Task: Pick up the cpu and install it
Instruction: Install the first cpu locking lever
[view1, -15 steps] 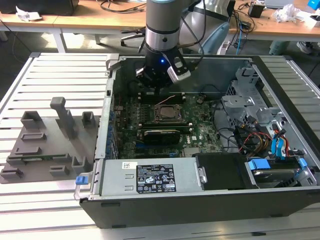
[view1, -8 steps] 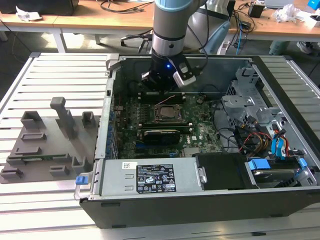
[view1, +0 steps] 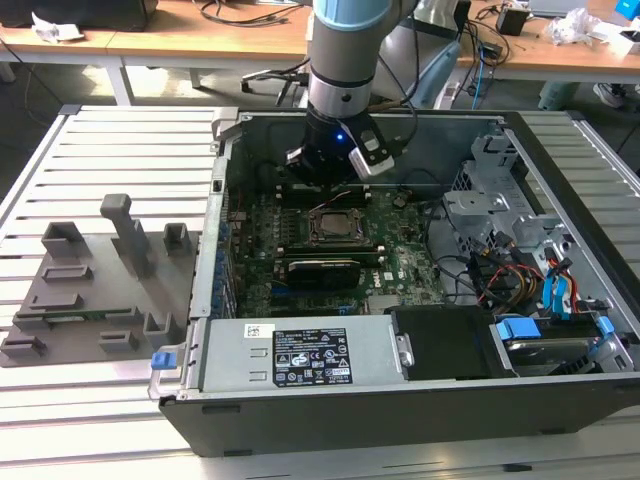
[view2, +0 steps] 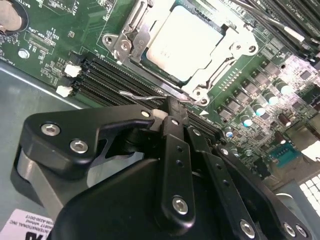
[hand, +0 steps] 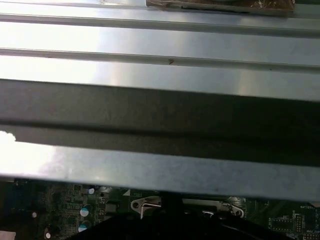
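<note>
The cpu (view2: 184, 44) lies flat in its socket frame (view2: 131, 31) on the green board (view2: 60, 30), just beyond the gripper (view2: 170, 112). The gripper hovers close above the socket's edge, its fingers (view2: 176, 117) drawn together and holding nothing.

a lab: open computer case (view1: 420, 330) on slatted workbench (view1: 110, 140).

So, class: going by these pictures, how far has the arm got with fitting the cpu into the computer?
Done, it seems: the cpu already lies in the socket frame on the motherboard, silver top up. In hand: nothing that I can see; the gripper hangs just beside the socket, near its thin wire lever. Left: I cannot tell whether the frame is latched, so securing may remain.
</note>
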